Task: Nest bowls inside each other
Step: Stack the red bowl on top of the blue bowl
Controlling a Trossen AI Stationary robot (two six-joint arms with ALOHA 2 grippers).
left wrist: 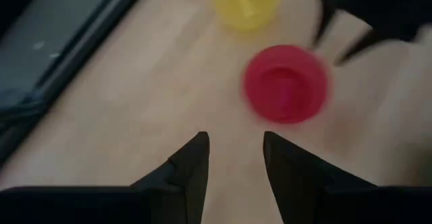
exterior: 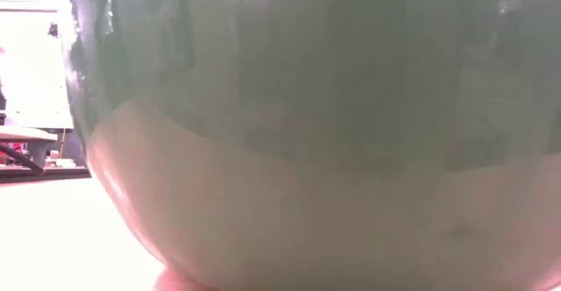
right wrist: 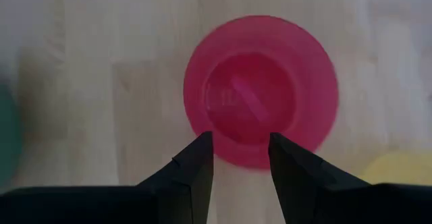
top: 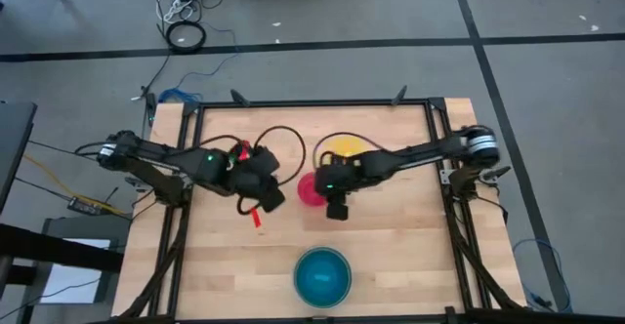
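A small red-pink bowl [top: 309,189] stands upright on the wooden table near its middle, also seen in the right wrist view [right wrist: 260,92] and the left wrist view [left wrist: 287,82]. A small yellow bowl [top: 344,149] stands just beyond it, toward the far edge. A stack of bigger bowls [top: 322,275], teal and cyan-blue inside, sits at the near edge and fills the low view [exterior: 324,133]. My right gripper [right wrist: 239,150] hovers open over the red-pink bowl's rim. To the left of that bowl, my left gripper [left wrist: 235,146] is open and raised above the table.
Black cables [top: 283,139] loop over the table behind the left arm. A black frame [top: 312,104] runs along the table's far and side edges. Bare wood lies between the red-pink bowl and the stack.
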